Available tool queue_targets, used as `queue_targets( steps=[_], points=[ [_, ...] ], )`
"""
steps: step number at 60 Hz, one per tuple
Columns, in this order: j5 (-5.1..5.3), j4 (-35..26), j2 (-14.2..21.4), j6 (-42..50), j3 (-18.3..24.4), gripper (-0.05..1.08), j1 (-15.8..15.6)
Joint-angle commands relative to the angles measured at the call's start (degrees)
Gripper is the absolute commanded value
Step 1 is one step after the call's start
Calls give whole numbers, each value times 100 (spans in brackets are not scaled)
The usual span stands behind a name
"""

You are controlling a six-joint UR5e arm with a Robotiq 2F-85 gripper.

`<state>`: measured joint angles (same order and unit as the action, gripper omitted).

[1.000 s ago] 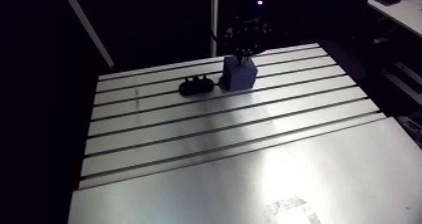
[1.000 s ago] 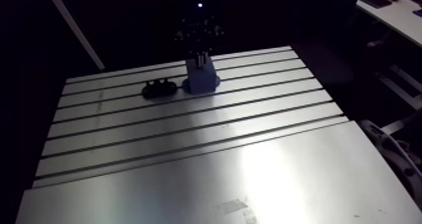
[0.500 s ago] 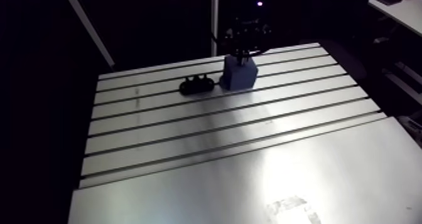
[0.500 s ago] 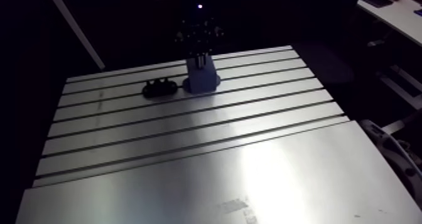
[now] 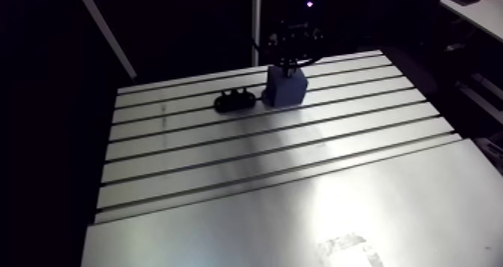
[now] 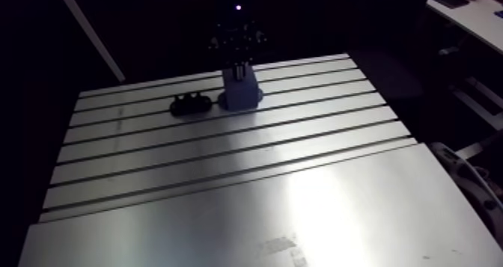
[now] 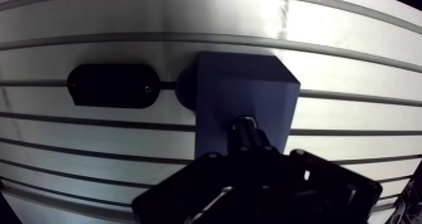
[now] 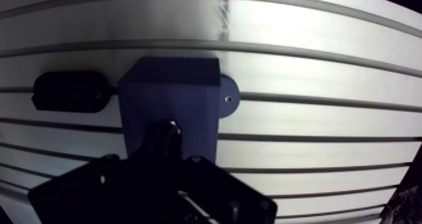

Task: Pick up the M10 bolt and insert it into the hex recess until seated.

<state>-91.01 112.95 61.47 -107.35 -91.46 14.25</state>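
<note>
I count: blue block [image 7: 246, 95] ×1 | black holder [image 7: 113, 86] ×1, just beside the block | bolt [image 7: 247, 130] ×1, over the block | slotted table [image 7: 351, 63] ×1, under the block

Almost nothing changes. The whole arm view slides a hair upward: the blue block [image 6: 241, 92], the black fixture [image 6: 191, 103] beside it and the far edge of the desk [image 6: 224, 159] all sit slightly higher than just before, moving together. So the camera shifts, not the things. No separate move of the tool [image 6: 238, 70] can be told.
</note>
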Motion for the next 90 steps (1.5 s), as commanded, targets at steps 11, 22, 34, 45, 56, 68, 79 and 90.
queue_targets(
  steps=[11, 22, 34, 45, 56, 68, 79, 90],
  points=[
    [0, 30, -9, -1, -15, 108, -1],
    [0, 30, -9, -10, -8, 108, -1],
    [0, 30, -9, -10, -9, 108, -1],
    [9, 30, 7, -10, -8, 108, 8],
    [9, 22, 25, -87, -8, 108, 26],
    [17, 13, 60, -89, -8, 108, 26],
    [17, 13, 70, -89, -16, 108, 10],
    [17, 4, 95, -89, -16, 108, 0]
  ],
)
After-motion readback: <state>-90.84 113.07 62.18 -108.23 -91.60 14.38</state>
